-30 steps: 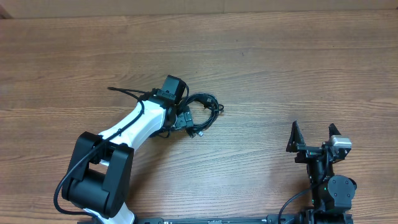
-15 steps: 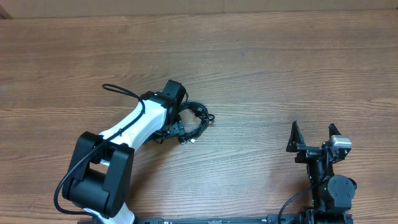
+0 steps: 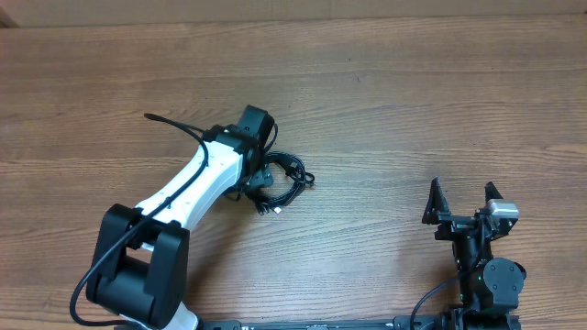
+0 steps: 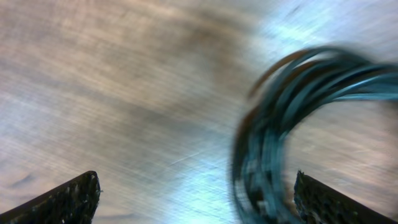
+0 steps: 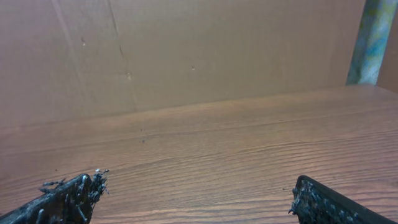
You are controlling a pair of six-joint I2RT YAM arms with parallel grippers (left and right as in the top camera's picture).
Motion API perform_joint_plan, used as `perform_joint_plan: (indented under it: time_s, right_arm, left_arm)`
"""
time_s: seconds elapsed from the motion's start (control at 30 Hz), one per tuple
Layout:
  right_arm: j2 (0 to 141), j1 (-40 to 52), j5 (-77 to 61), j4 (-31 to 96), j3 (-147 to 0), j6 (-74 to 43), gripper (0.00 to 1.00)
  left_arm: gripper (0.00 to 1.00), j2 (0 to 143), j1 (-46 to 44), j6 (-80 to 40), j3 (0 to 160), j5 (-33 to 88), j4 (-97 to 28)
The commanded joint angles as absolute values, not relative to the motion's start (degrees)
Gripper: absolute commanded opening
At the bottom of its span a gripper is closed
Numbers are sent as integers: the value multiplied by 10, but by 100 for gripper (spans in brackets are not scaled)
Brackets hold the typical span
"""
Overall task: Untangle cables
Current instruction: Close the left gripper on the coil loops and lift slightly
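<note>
On the table [image 3: 413, 110], my left gripper [image 4: 196, 180] hangs with fingers spread over the cables [image 3: 290, 180], a coil just left of centre; the right gripper [image 3: 461, 197], also spread, stands at lower right. I should pinch one outer loop only.

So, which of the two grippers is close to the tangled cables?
The left gripper: it hangs open right at the cables. The right gripper is far off to the side, with no cable in its own view.
</note>
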State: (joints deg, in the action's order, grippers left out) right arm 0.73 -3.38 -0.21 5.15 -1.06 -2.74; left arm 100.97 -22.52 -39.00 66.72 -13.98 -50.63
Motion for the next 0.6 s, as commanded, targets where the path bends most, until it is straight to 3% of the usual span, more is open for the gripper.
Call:
perform_joint_plan:
  time_s: [0.0,0.57]
  right_arm:
    - [2,-36,-6,48,-4,-26,100]
    - [2,-36,-6,48,-4,-26,100]
  left_arm:
    - [100,996,-225,-386,678,-112,-498]
    - [99,1002,-227,-452,642,-76,-451]
